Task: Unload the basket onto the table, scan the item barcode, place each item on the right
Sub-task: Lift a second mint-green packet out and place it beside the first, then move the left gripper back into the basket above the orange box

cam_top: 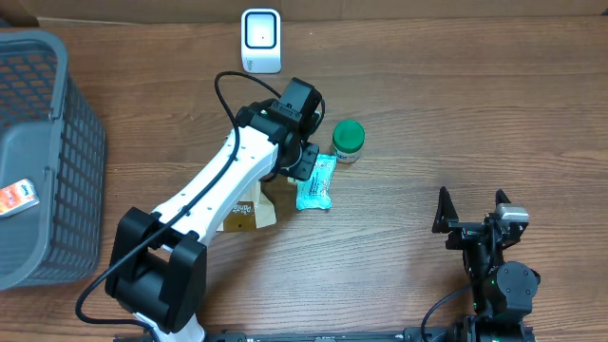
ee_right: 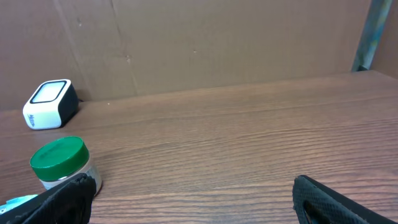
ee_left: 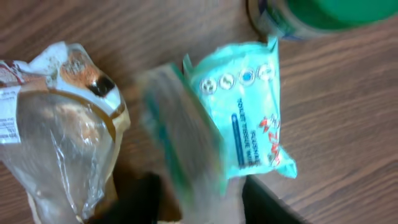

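Observation:
My left gripper (cam_top: 306,163) hovers over a teal tissue pack (cam_top: 315,180) lying flat on the table beside a green-lidded jar (cam_top: 348,140). In the left wrist view the tissue pack (ee_left: 249,118) lies sharp on the wood. A second item (ee_left: 180,143), teal-edged and smeared by motion, sits loose between the parted jaws of the left gripper (ee_left: 199,199). Its barcode cannot be made out. The white scanner (cam_top: 260,40) stands at the table's back edge. My right gripper (cam_top: 475,214) rests open and empty at the front right.
A clear bag with a brown item (cam_top: 249,214) lies under the left arm. A grey basket (cam_top: 38,152) at the left holds an orange and white packet (cam_top: 17,198). The right wrist view shows the jar (ee_right: 61,163), the scanner (ee_right: 48,103) and a cardboard back wall.

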Available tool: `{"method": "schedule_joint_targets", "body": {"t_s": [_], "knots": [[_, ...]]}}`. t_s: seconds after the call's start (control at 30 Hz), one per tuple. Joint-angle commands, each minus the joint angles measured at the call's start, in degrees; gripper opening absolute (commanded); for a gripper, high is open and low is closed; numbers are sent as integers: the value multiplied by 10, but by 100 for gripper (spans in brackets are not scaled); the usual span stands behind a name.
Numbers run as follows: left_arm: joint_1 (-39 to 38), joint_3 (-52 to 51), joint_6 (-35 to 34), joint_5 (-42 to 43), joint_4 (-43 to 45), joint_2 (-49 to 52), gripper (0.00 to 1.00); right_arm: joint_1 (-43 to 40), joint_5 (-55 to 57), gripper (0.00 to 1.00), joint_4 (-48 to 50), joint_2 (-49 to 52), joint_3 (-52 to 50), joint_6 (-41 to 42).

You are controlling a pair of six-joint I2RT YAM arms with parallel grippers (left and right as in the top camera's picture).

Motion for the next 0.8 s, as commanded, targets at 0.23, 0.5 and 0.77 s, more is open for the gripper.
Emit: {"method": "schedule_joint_targets", "body": {"t_s": [0.23, 0.5, 0.77], "knots": [[9, 85, 1, -6, -22, 0, 51, -2, 2, 100, 2, -3, -6, 0], [65, 268, 1, -6, -114, -45, 50, -2, 2, 100, 2, -3, -6, 0], [194, 357, 1, -6, -167, -138, 51, -2, 2, 100, 2, -3, -6, 0]]}}
